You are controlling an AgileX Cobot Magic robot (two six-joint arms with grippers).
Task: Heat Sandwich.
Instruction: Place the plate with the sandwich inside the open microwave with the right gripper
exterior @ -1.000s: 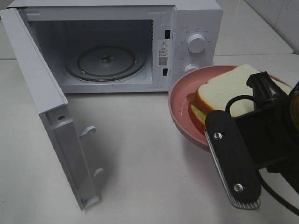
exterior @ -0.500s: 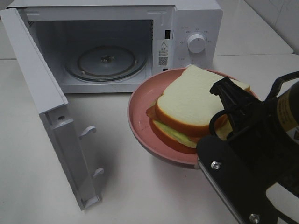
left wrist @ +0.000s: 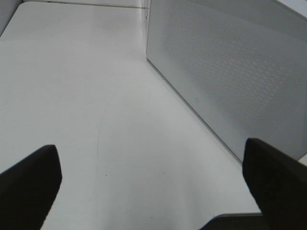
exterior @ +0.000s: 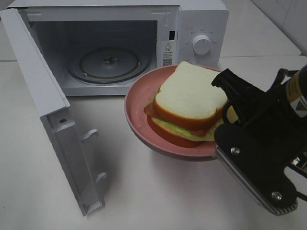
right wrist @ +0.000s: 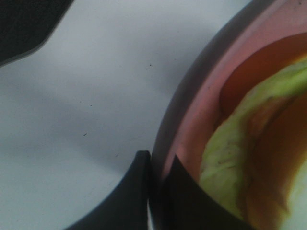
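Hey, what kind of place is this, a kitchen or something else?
Likely a kitchen-style robot test bench: an open white microwave on a plain white table, and the right gripper pinching a pink plate that carries a sandwich.

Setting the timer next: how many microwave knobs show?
1: a white knob high on the control panel of the microwave. The plate and sandwich cover the panel's lower part; another may be hidden.

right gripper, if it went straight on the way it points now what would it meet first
Likely the microwave front, where the open cavity meets the control panel. The right gripper, shut on the pink plate, points that way, so plate and sandwich would arrive first. Depth is unclear.
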